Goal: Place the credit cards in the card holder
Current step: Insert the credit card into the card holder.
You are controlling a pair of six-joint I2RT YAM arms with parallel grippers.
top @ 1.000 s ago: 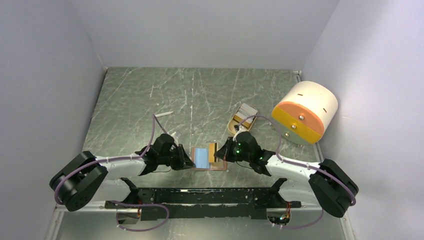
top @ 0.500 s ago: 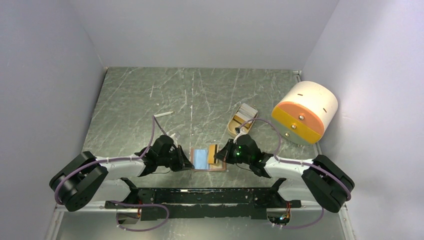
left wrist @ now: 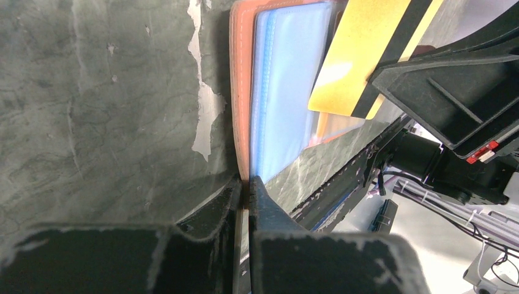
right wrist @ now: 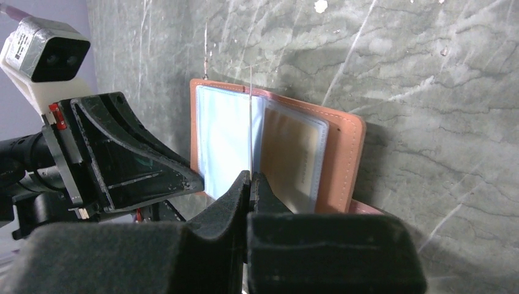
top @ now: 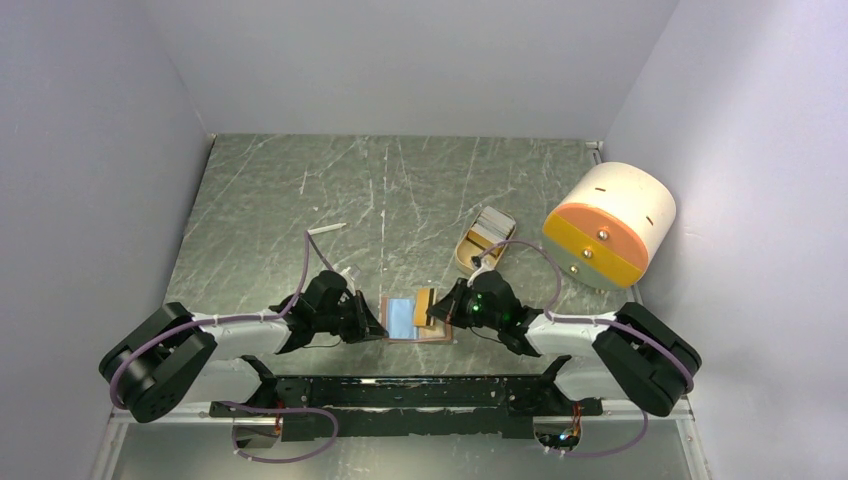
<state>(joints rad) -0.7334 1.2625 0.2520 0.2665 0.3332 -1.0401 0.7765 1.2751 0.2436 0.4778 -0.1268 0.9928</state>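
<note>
Two grips concern us: left end effector (left wrist: 245,184) pinching the card holder (left wrist: 240,61), right end effector (right wrist: 251,177) clamping the orange-yellow card (left wrist: 355,55), which could jam if tilted.

Top camera looks down from behind; both wrist cameras face, close-up from opposite sides, the reddish-brown leather card holder (right wrist: 346,153).
</note>
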